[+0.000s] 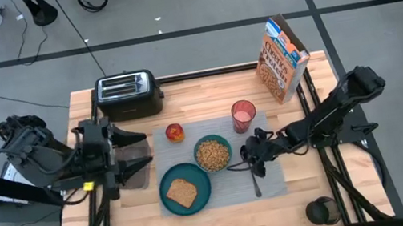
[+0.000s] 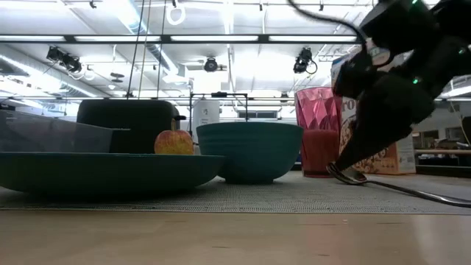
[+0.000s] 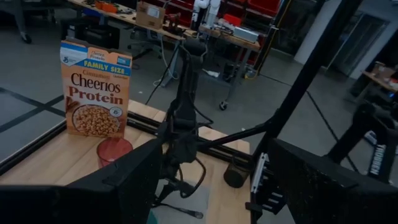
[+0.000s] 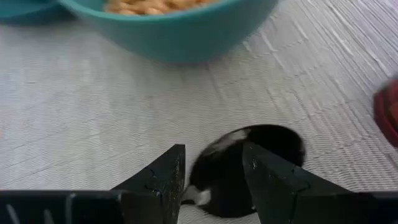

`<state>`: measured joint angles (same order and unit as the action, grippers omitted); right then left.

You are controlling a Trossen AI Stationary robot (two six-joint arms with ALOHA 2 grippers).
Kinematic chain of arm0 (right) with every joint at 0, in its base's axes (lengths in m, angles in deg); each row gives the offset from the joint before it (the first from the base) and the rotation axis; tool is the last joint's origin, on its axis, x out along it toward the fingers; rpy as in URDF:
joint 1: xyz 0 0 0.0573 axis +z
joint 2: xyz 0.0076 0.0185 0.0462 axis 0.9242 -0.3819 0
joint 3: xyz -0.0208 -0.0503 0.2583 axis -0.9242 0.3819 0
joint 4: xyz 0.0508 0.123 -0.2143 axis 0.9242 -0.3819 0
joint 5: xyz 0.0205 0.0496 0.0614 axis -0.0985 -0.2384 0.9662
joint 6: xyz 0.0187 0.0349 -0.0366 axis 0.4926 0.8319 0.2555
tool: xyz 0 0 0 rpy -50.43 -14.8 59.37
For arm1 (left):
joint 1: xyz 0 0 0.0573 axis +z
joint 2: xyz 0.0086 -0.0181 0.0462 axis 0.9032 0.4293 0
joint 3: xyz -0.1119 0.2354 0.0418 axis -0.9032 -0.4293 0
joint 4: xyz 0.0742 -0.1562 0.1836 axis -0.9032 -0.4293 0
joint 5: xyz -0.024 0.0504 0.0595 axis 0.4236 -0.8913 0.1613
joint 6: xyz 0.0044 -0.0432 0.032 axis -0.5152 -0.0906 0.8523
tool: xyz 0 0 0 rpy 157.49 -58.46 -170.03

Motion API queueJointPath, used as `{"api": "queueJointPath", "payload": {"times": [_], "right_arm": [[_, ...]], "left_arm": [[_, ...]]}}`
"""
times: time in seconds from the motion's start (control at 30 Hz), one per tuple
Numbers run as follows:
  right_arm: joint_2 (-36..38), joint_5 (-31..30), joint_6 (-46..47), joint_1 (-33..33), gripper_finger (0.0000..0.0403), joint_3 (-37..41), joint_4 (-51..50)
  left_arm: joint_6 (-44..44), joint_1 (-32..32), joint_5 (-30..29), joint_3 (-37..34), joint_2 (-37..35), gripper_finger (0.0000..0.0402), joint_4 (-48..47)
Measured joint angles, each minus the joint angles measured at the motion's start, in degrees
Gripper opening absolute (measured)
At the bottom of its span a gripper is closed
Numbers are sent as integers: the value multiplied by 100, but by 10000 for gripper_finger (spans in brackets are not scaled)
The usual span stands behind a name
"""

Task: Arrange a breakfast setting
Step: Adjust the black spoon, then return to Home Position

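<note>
A grey ribbed placemat [image 1: 223, 197] carries the teal plate [image 1: 169, 206] with the toast slice [image 1: 181, 191], the teal bowl [image 1: 198, 147] filled with cereal, the pink cup [image 1: 243, 114] and the red-orange fruit [image 1: 175, 132]. The metal spoon [image 1: 257, 187] lies along the mat's right side, handle toward the near edge. My right gripper [image 1: 251, 156] stands low over the spoon's bowl end, beside the teal bowl, part open. My left gripper [image 1: 139, 151] hangs raised at the mat's left edge, open, with nothing between its fingers. My right gripper has its two fingers on either side of the spoon's bowl end [image 4: 249, 158], where it narrows to the handle. The fingers slant down from the table's right side. The bowl end [image 2: 344, 175] is down at the mat and the handle [image 2: 434, 196] lies along it.
A black toaster [image 1: 128, 94] stands at the far left and a cereal box [image 1: 282, 58] at the far right. A clear container [image 2: 51, 136] sits left of the plate, under my left gripper. A dark round thing [image 1: 322, 211] sits at the near right corner.
</note>
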<state>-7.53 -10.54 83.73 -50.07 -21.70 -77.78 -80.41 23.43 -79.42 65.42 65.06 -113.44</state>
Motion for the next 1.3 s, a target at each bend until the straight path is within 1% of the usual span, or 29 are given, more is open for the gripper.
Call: {"api": "queueJointPath", "payload": {"times": [0.17, 0.53, 0.67, 0.77, 0.83, 0.93, 1.03, 1.1, 1.23, 1.27, 1.3], "right_arm": [[-144, 11, 38, -149, 167, 2, -17], [210, 33, -275, -306, 167, 2, -97], [721, 367, -254, -209, 167, -8, -149], [1316, 800, -246, -60, 167, -150, -155], [1756, 1146, -246, 0, 165, -287, -88], [2379, 1747, -276, -32, 155, -477, -53], [2955, 2043, -507, -197, 127, -588, -41], [3306, 2106, -792, -331, 98, -590, -16], [3924, 2110, -1371, -608, 19, -590, 93], [4052, 2111, -1489, -660, 11, -590, 181], [4178, 2089, -1557, -694, 12, -590, 283]], "left_arm": [[-187, 14, -11, -2, 6, 297, 23], [-148, 14, -5, -2, 8, 297, 4], [-180, 12, -9, -55, 6, 297, -142], [-289, 20, -12, -410, -24, 295, -144], [-366, 73, 8, -745, -55, 285, -143], [-292, 306, 80, -1226, -157, 249, 166], [192, 635, 265, -1705, -295, 192, 675], [516, 904, 413, -2059, -422, 149, 1053], [1106, 1452, 751, -2954, -818, 64, 1898], [1228, 1574, 796, -3224, -956, 44, 2122], [1356, 1687, 847, -3511, -1122, 25, 2368]]}}
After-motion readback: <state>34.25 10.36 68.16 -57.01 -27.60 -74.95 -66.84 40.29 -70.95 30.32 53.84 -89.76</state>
